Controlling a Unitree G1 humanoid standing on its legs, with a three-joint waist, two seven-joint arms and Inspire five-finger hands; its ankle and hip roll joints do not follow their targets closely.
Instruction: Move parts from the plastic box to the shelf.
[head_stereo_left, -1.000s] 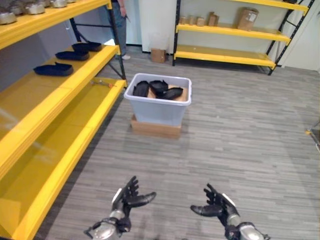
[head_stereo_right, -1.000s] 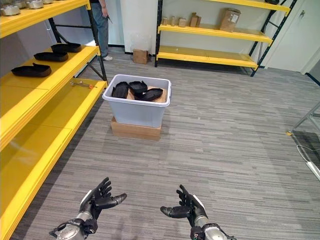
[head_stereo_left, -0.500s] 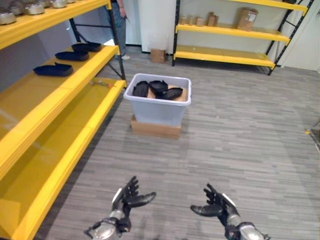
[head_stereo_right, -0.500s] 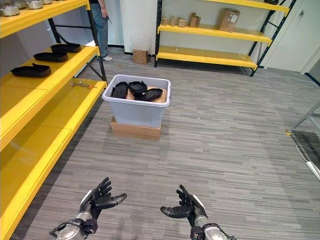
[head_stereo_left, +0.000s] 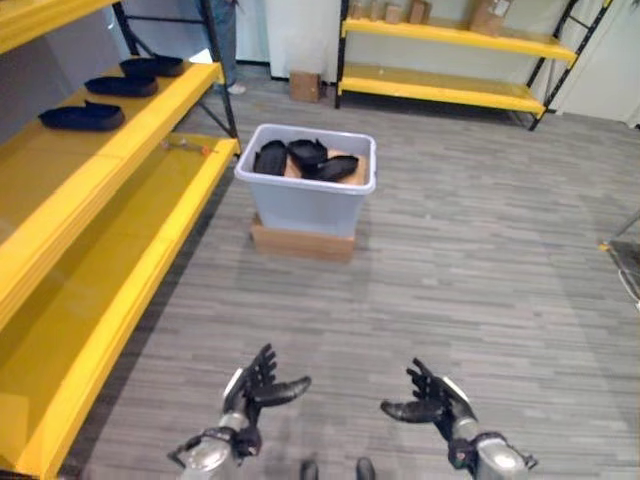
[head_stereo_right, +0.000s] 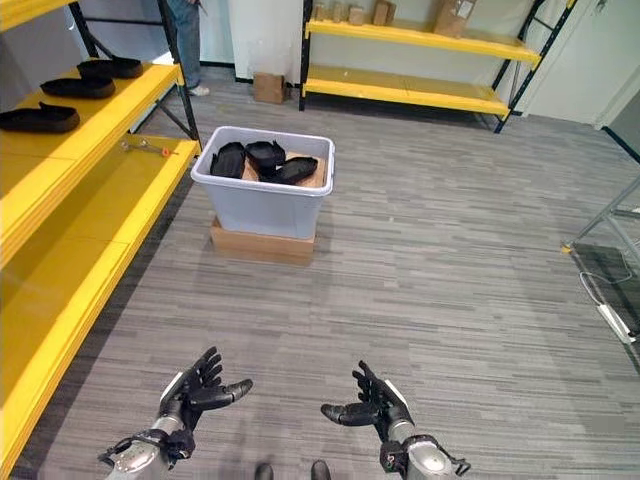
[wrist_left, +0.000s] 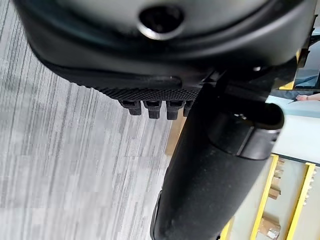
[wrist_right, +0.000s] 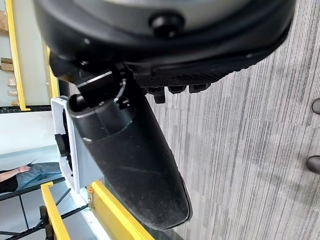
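Grey plank floor (head_stereo_right: 470, 260) carries flat cardboard box (head_stereo_right: 262, 244) beside yellow shelf (head_stereo_right: 90, 190); plastic box (head_stereo_right: 265, 200) rests atop it. Three black parts (head_stereo_right: 38, 120) lie on shelf's middle level.

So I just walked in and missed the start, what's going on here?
The robot stands back from a plastic box of black parts set on a cardboard box. Its left hand and right hand are open and empty above the floor. Three black parts lie on the yellow shelf to its left. A person stands at the back.
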